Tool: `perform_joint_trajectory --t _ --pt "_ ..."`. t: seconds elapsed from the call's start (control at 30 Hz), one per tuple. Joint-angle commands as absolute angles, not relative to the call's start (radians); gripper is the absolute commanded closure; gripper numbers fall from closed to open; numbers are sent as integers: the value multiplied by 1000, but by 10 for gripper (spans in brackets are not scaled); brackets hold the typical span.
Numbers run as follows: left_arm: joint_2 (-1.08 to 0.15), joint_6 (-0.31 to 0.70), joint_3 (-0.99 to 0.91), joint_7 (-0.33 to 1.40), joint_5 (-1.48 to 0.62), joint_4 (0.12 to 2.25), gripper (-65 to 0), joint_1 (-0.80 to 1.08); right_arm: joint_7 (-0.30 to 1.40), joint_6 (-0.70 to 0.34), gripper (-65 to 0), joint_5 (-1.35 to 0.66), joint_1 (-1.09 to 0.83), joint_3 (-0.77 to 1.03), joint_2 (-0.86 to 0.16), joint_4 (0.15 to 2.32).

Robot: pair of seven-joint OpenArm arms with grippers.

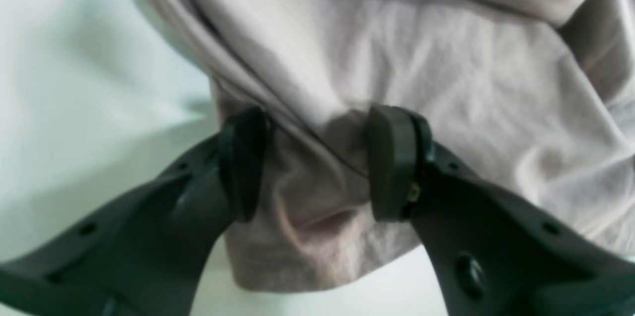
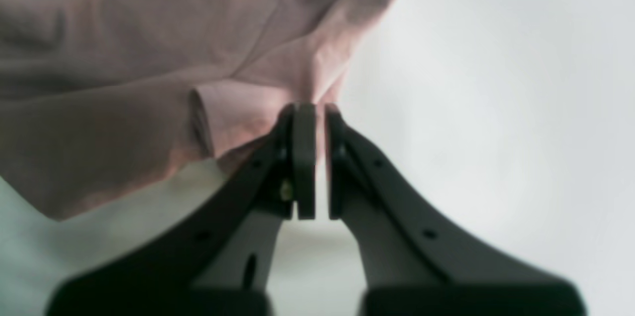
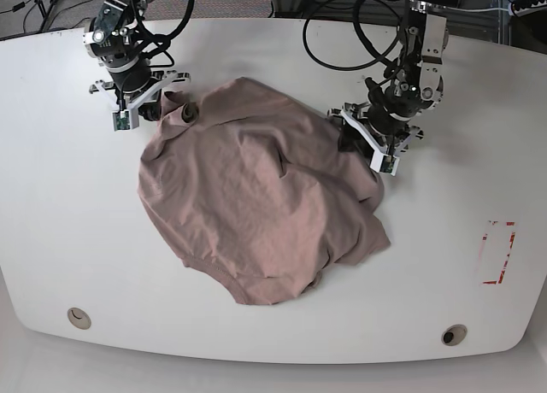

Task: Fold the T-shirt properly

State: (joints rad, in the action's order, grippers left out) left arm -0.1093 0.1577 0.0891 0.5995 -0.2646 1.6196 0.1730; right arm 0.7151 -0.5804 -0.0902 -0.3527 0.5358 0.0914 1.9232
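1. T-shirt (image 3: 256, 205) cloth is sitting between the parted pads of the left gripper (image 1: 317, 162); a bunched fold with a hem seam is running across the gap, and both pads are touching fabric, though I cannot tell whether they are actually pinching it.
2. Right gripper (image 2: 312, 157) is standing with its jaws nearly together, clamping a thin pinch of the T-shirt's edge at the tips.
3. In the base view, the left gripper (image 3: 376, 141) is sitting at the shirt's edge nearest the table's right side, and the right gripper (image 3: 141, 102) is sitting at the shirt's corner nearest the table's far left corner.
4. Between the two grippers the shirt is lying crumpled and wrinkled on the white table (image 3: 68, 239), spreading from the far side toward the near edge, with its rounded lower part reaching closest to the near edge.
5. A red rectangular outline (image 3: 497, 253) is lying near the table's right edge, well apart from the shirt.
6. Two round holes are showing near the near edge, one (image 3: 79, 317) toward the left corner and one (image 3: 454, 334) toward the right.
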Motion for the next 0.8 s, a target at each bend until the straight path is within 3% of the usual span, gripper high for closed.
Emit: perform_joint_trajectory --t 0.0,0.37,0.77 --pt "-119 162 104 610 -274 1702 -322 172 696 -583 -40 -104 -351 537 88 1950" --pt "-143 161 122 662 -276 1792 -330 191 697 -592 -32 -104 -345 536 87 1948" --pt "-140 155 154 712 -239 1747 -332 170 705 -609 -31 -102 -352 536 90 1961"
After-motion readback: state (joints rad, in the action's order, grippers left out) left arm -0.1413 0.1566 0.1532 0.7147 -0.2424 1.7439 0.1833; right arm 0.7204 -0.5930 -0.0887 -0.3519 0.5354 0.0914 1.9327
